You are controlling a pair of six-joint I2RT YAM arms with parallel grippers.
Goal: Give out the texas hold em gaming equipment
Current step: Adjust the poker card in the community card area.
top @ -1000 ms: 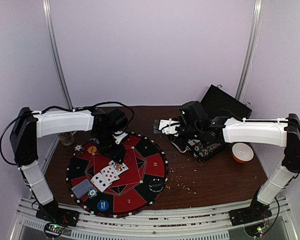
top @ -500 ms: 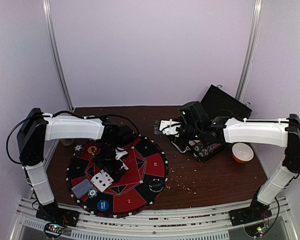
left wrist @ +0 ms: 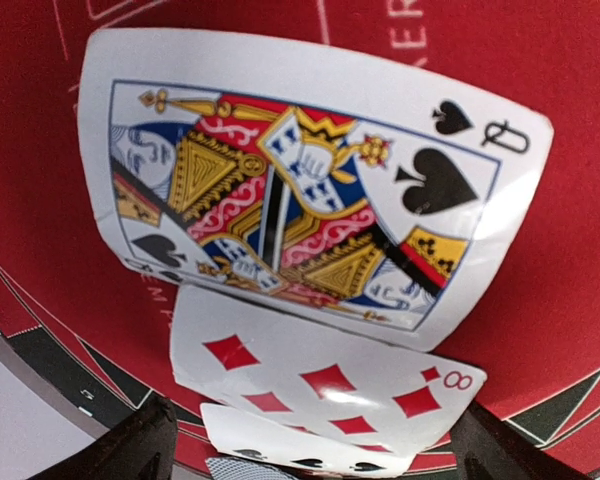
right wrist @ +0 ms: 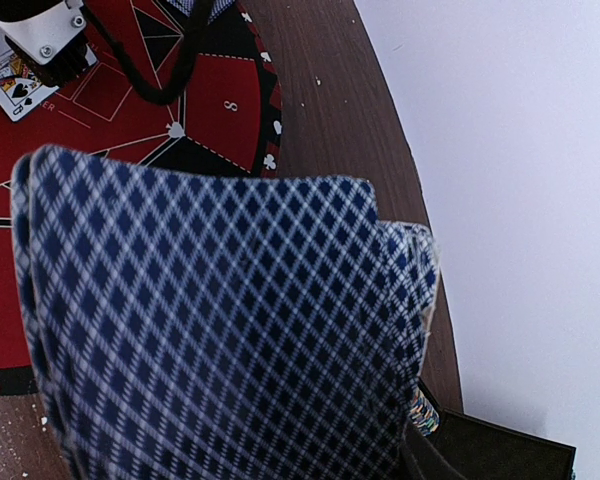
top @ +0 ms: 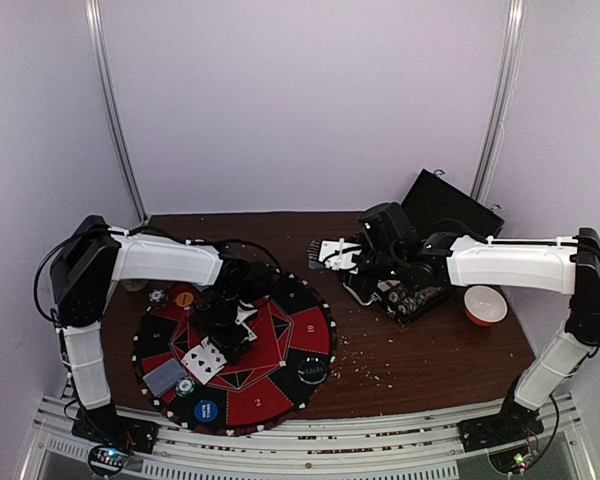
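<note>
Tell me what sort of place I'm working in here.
Probably an enclosed robot test cell staged as a poker table: plain lilac walls around a wooden table, a round red-and-black mat with face-up cards, and a card deck in the right gripper.

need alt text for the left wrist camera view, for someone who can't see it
A queen of spades lies face up on the red mat, overlapping an eight of diamonds below it, with the edge of a third card under that. The left gripper is open over them, its two dark fingertips at the bottom corners of the view, holding nothing.
</note>
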